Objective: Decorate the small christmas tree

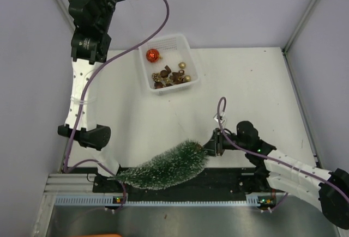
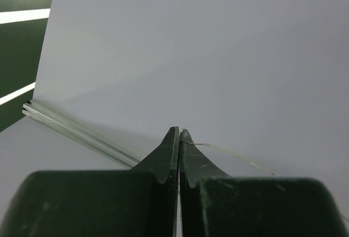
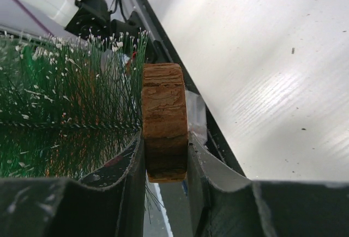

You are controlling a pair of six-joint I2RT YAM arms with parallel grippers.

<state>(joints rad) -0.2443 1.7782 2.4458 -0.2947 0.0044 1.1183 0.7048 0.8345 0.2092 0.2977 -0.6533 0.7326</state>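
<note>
My right gripper (image 3: 165,139) grasps the tree (image 1: 163,169) by its wooden base (image 3: 164,114), one finger on each flat face. The tree lies almost flat on the near side of the basket (image 1: 190,61), and its long axis runs from my fingers leftward to the tip. My left gripper (image 2: 179,136) is clenched on a thin thread, so I judge that raising the tree falls to the right arm.

Pale lavender walls (image 1: 234,8) enclose a white table (image 1: 262,84), with an aluminium rail (image 1: 71,180) along its near edge.
</note>
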